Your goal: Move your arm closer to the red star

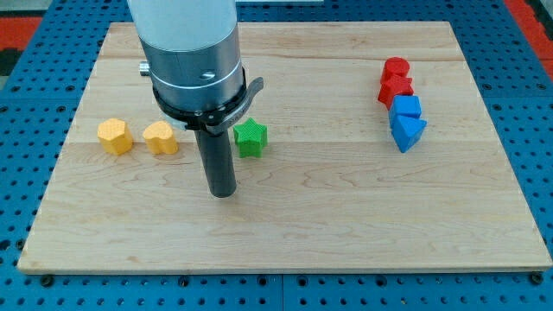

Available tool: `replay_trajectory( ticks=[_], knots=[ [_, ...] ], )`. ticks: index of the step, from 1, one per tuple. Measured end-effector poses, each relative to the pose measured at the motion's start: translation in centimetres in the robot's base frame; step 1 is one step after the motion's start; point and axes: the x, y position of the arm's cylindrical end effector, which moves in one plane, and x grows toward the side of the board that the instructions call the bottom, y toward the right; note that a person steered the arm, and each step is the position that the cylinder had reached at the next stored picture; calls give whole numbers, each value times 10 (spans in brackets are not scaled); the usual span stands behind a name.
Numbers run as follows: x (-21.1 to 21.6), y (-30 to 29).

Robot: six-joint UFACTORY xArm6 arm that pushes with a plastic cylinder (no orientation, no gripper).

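We see one wooden board [285, 233] filling most of the frame, pale and lying on a blue perforated surface [540, 155] that shows at the frame's left, right and bottom edges. Next in size is our one arm [190, 52], a broad grey cylinder coming down from the upper left of the frame, with a dark collar below it and the straight dark rod under that. We have no fingers or jaws to report as open or closed, only the rod, and my tip [224, 194] rests on bare wood in the left-centre of the frame, touching no block. Seven blocks lie on the board. Two are yellow, side by side at the frame's left: a yellow hexagonal block [115, 136] and a yellow heart-like block [161, 138], both up and to the left of my tip. One is a green star [251, 138], just up and to the right of my tip, near the rod but apart from it. The other four sit in a tight column at the upper right of the frame, well apart from my tip. Two are red: a red cylinder [396, 68] at the top, and the red star [396, 90] touching it just below. Two are blue: a blue cube-like block [405, 108] under the red star, and a blue triangle [408, 131] at the column's bottom
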Motion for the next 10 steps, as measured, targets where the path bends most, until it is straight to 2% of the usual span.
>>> replay_trajectory(
  ticks=[2,3,4,5,7,8,9,10],
  knots=[
    [2,0],
    [-14,0],
    [-43,-33],
    [-47,-78],
    [-61,-54],
    [-83,-54],
    [-104,-67],
    [-112,-115]
  ],
)
